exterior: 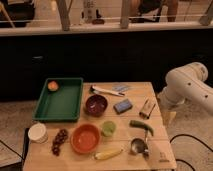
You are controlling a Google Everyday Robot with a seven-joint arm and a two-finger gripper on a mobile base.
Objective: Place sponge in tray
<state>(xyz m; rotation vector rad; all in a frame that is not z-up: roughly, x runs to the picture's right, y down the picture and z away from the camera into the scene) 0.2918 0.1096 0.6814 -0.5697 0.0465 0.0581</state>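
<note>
The blue-grey sponge lies flat on the wooden table, right of centre, between a dark purple bowl and a tan packet. The dark green tray sits at the table's back left, with a small orange fruit in its far left corner. My white arm reaches in from the right. The gripper hangs at its lower end beside the table's right edge. It is well right of the sponge and holds nothing that I can see.
A white-handled utensil lies behind the sponge. In front are an orange bowl, a green cup, a white cup, grapes, a corn cob, a green vegetable and a metal scoop.
</note>
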